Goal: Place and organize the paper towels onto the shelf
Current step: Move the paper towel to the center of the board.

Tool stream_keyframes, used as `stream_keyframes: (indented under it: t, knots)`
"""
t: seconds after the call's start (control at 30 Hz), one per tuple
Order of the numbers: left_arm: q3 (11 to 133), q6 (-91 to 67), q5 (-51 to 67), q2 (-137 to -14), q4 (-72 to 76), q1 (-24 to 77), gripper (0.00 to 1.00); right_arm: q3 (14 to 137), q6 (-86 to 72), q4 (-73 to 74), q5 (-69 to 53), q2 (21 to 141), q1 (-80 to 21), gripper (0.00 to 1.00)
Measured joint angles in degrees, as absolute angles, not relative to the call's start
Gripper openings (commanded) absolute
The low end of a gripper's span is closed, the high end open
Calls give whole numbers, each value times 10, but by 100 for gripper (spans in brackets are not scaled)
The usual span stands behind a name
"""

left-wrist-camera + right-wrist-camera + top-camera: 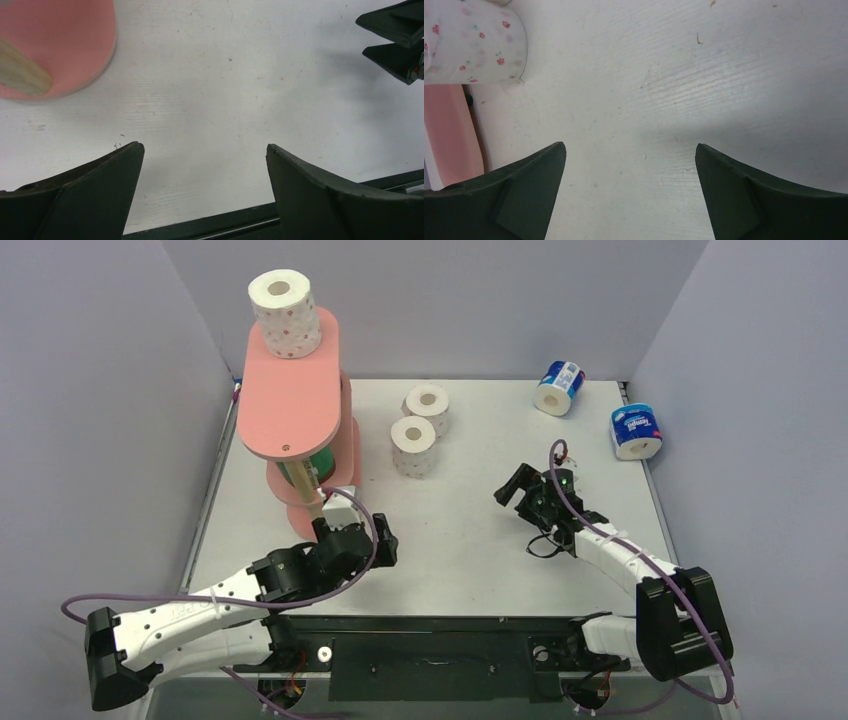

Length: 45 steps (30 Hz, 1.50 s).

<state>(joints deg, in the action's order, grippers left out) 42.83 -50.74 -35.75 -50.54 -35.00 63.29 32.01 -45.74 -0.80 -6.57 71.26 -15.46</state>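
The salmon-pink shelf (290,400) stands at the left. One white paper towel with red dots (287,315) stands on its top board, and a green-wrapped roll (322,462) shows under that board. Two pale rolls (413,446) (428,406) stand on the table beside the shelf. Two blue-white rolls (559,387) (637,432) lie at the back right. My left gripper (384,542) (205,147) is open over bare table by the shelf's base (60,40). My right gripper (513,490) (630,145) is open and holds nothing; a dotted roll (474,45) lies ahead to its left.
Grey walls close in the table (470,540) on three sides. A black rail (210,225) runs along the near edge under my left gripper. The right arm's fingers (395,45) show at the top right of the left wrist view. A pale wooden post (20,75) rises from the shelf base.
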Motion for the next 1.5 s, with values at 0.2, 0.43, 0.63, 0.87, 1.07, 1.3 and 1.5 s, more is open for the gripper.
stream_keyframes:
  t: [0.2,0.43,0.63,0.87,1.07,1.3,1.5]
  knots:
    - [346,-534,-376,-439,-304,633,96,367,-450,49,-24,724,-190,100]
    - [333,-553,-392,-464,-303,649,96,495,-444,76,51,800,-266,96]
    - [331,-569,-411,-485,-318,671,96,573,-449,94,114,856,-291,93]
    - [323,-613,-444,-469,-349,694,96,673,-448,84,67,951,-284,95]
    - [308,-616,-442,-428,-356,694,96,765,-431,99,33,1019,-293,94]
    - [265,-611,-430,-365,-344,694,97,848,-414,126,21,1081,-313,90]
    - [261,-611,-430,-360,-338,694,97,889,-412,148,10,1124,-321,86]
